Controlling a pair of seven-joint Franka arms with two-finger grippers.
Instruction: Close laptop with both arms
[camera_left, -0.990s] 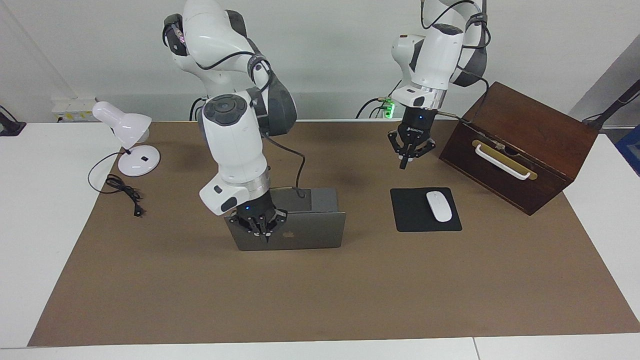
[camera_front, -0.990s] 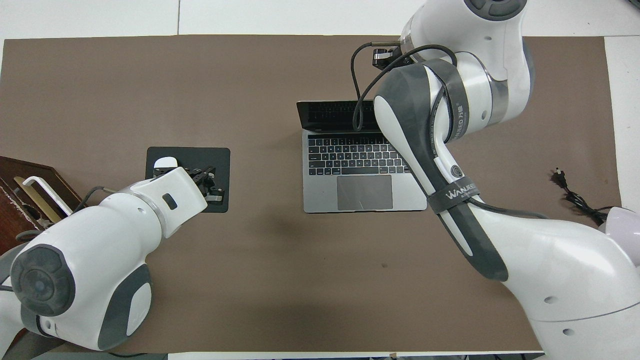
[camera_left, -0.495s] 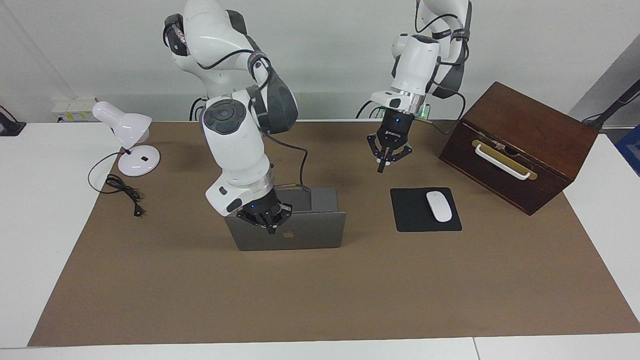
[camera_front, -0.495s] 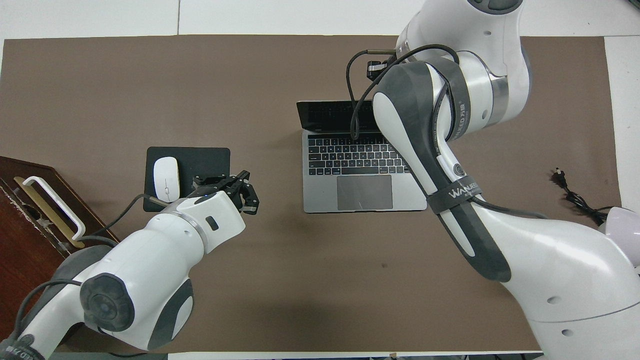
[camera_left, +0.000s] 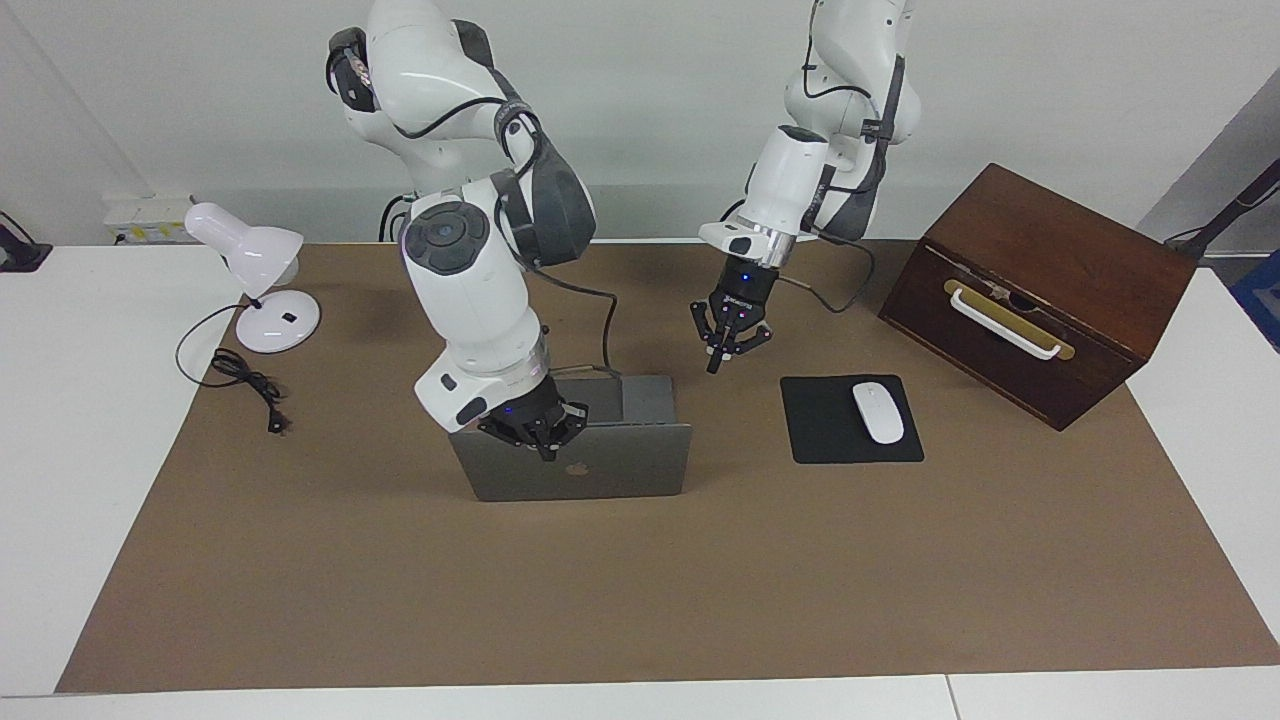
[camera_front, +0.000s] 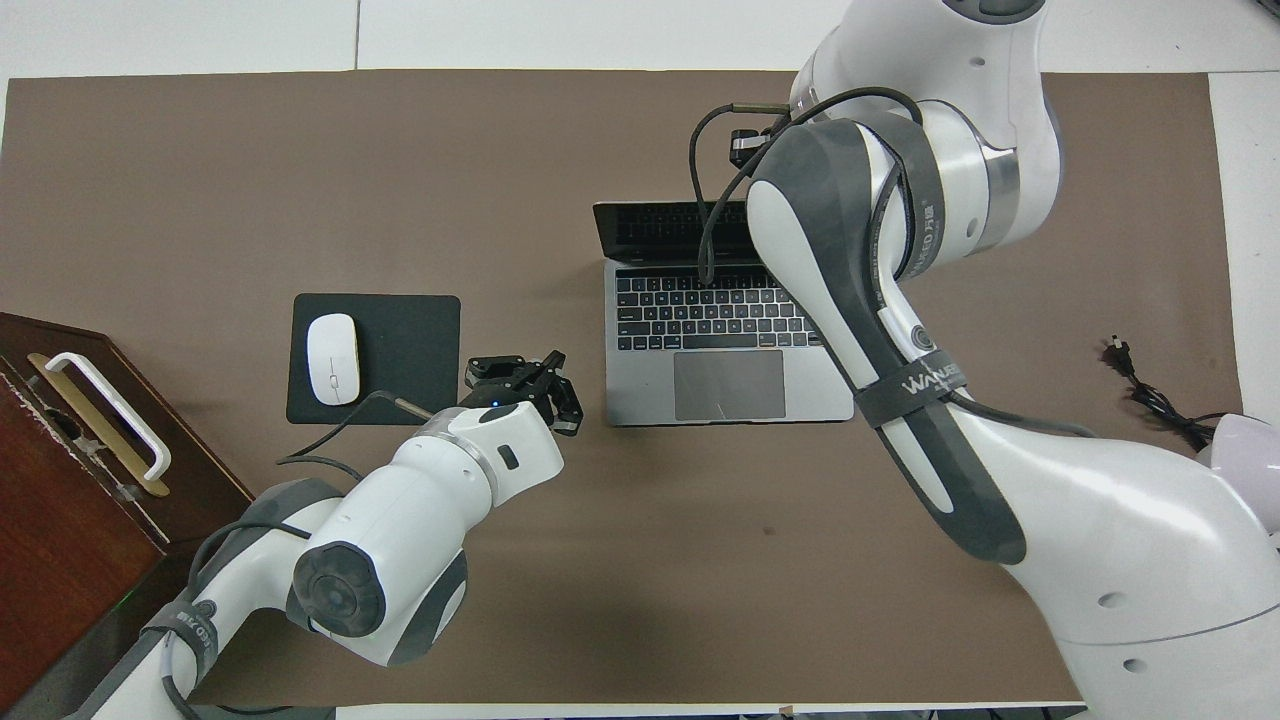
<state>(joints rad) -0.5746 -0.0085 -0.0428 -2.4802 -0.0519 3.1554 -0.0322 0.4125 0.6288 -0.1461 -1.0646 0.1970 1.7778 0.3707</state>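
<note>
a plain pale wall (camera_left: 640, 110) rises past the white worktop (camera_left: 80, 420), which a brown mat (camera_left: 640, 590) covers; lighting seems even.

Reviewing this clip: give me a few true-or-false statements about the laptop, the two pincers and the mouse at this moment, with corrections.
1. The laptop is fully closed. False: its lid stands up and the keyboard shows.
2. The right pincer is at the top edge of the lid. True.
3. The left pincer grips the white mouse. False: it is in the air between the mouse pad and the laptop, holding nothing.
4. The mouse lies on the mouse pad. True.
5. The wooden box stands at the left arm's end of the table. True.
</note>
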